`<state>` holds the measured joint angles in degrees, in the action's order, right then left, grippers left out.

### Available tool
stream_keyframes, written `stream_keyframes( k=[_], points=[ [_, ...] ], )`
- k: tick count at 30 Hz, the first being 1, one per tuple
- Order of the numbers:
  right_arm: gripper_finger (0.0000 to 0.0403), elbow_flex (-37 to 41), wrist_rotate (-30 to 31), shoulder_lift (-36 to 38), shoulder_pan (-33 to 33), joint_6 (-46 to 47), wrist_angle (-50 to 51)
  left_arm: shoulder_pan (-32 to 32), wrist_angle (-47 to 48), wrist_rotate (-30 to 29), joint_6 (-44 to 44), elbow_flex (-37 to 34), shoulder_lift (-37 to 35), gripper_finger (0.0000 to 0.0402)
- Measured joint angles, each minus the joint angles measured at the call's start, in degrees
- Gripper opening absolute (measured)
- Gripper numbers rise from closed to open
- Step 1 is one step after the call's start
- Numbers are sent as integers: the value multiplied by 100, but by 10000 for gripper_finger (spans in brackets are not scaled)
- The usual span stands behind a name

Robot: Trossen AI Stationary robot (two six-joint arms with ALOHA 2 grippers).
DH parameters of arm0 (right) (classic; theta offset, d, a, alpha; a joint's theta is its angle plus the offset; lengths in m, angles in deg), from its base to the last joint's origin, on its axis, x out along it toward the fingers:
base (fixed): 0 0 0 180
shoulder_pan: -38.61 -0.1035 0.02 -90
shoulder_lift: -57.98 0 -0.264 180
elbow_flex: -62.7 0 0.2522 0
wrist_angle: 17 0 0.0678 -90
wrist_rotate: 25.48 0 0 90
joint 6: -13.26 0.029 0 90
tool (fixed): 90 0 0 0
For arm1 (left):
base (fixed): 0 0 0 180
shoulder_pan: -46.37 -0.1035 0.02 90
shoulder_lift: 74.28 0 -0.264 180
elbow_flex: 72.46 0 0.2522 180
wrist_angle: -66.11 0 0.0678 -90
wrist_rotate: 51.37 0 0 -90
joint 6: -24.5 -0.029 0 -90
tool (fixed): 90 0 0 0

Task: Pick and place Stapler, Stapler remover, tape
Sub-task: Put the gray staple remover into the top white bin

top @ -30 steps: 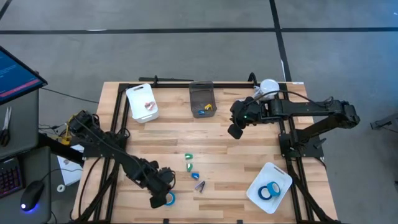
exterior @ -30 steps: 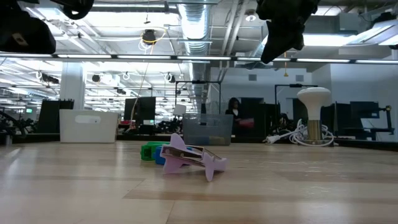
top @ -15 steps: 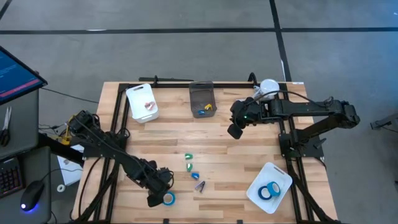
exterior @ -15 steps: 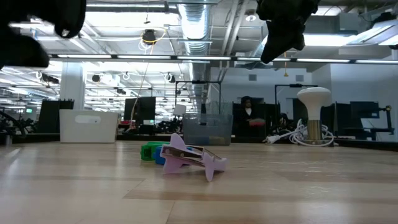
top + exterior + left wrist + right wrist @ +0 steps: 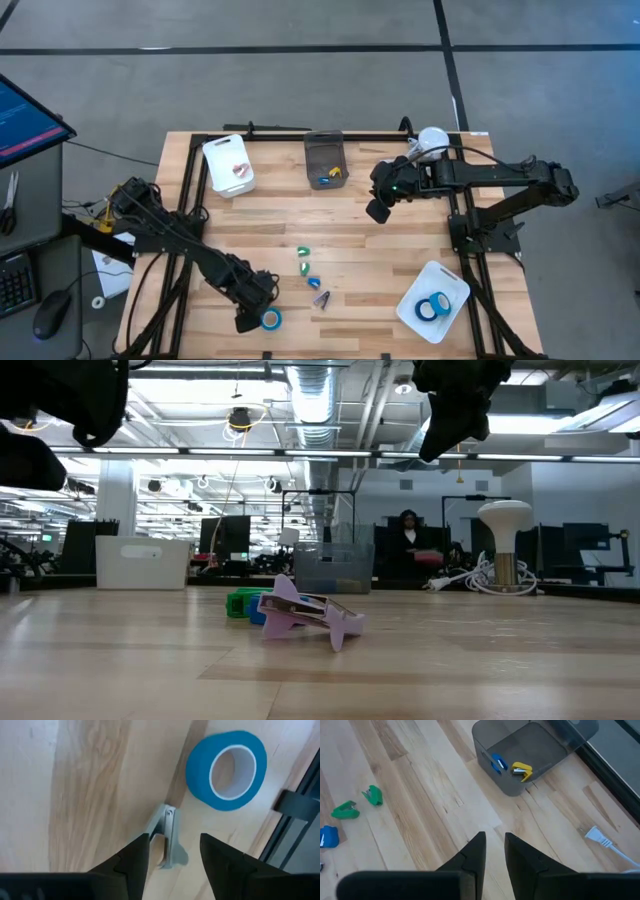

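One tape roll [image 5: 226, 770] beyond left fingers [image 5: 131, 861]

Blue tape [image 5: 226, 770] beyond the open left tool [image 5: 172, 852]

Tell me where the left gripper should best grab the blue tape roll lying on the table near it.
The tape roll lies flat, hole up. Probably best from straight above, one finger in the white core and one outside, pinching the ring wall. The left gripper is open, short of the roll.
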<state>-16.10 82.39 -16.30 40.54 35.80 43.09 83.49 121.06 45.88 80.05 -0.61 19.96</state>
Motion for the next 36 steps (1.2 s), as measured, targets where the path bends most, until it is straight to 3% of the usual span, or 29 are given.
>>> stream_keyframes(
  k=[13,29,36],
  points=[
    [63,0,15,0,10,0,-2,-5,-68,-465,-903,0,0,227],
    [63,0,24,2,11,-2,-7,9,-269,-166,-581,-131,168,202],
    [63,0,24,2,11,-5,2,9,-476,42,-765,-131,711,203]
  ],
)
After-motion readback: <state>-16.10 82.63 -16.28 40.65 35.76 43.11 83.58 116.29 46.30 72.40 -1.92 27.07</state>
